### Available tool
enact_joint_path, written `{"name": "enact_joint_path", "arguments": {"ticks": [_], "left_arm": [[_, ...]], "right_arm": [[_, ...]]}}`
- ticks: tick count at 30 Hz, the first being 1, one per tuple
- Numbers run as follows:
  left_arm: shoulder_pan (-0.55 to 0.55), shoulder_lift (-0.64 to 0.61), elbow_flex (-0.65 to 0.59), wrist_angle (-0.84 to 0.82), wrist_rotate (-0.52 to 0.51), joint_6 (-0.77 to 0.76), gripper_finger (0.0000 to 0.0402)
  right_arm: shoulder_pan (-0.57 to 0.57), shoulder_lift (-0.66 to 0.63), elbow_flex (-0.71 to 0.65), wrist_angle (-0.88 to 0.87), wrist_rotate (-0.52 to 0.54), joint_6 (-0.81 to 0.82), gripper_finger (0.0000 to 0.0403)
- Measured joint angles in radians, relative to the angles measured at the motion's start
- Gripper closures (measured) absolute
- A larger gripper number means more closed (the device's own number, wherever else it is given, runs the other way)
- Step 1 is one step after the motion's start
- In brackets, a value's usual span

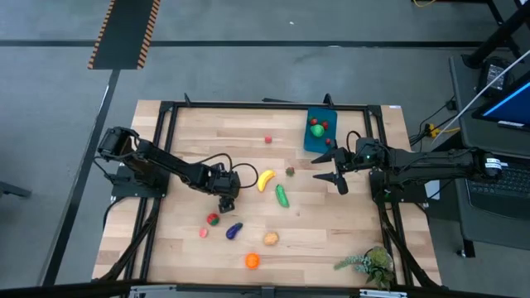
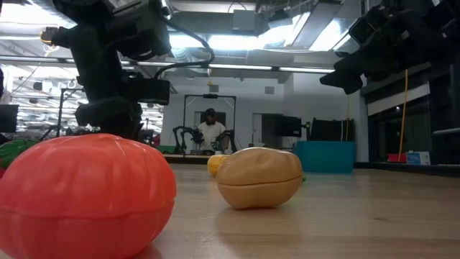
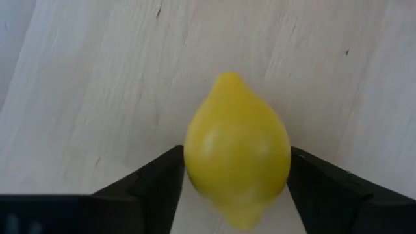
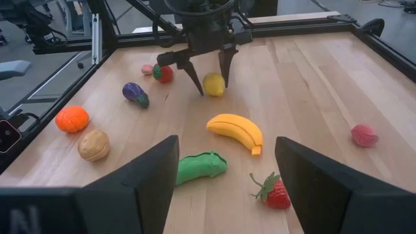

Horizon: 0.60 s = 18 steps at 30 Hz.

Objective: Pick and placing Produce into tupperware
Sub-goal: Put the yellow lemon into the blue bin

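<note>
A yellow lemon [image 3: 237,149] sits between the fingers of my left gripper [image 3: 237,195], which hangs over the middle of the table [image 1: 226,199]; from above, the gripper hides the lemon. My right gripper [image 1: 338,171] is open and empty in the air near the blue tupperware [image 1: 319,132]. The tupperware stands by the far edge and holds a green piece and some small red ones. Loose on the wood lie a banana [image 4: 235,130], a cucumber [image 4: 200,166], a strawberry [image 4: 273,192], an eggplant [image 4: 135,94], a tan potato [image 4: 93,144] and an orange piece [image 4: 71,119]. My left gripper pinches the lemon between its two fingers [image 3: 162,175], one on each side of its widest part [image 3: 193,162]. The fingers come from above, pointing down [image 4: 212,86]. The lemon is at table level; whether it rests on the wood or is just clear I cannot tell.
More small pieces lie about: a red one [image 1: 268,139] near the far edge, a red-and-green one [image 1: 213,219] and a pink one [image 1: 203,233] near the left gripper. A leafy sprig [image 1: 368,265] lies at the near right corner. A black frame rail [image 1: 248,104] borders the table.
</note>
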Motion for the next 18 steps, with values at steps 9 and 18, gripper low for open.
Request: {"name": "enact_joint_path", "arguments": {"ticks": [9, 18], "left_arm": [[0.002, 0.001, -0.002, 0.026, 0.003, 0.001, 0.0212], [0.002, 0.001, -0.002, 0.043, 0.002, 0.005, 0.0212]], "right_arm": [[0.000, 0.000, 0.000, -0.001, 0.000, 0.000, 0.0146], [0.000, 0.000, 0.000, -0.030, 0.000, 0.000, 0.0146]]}}
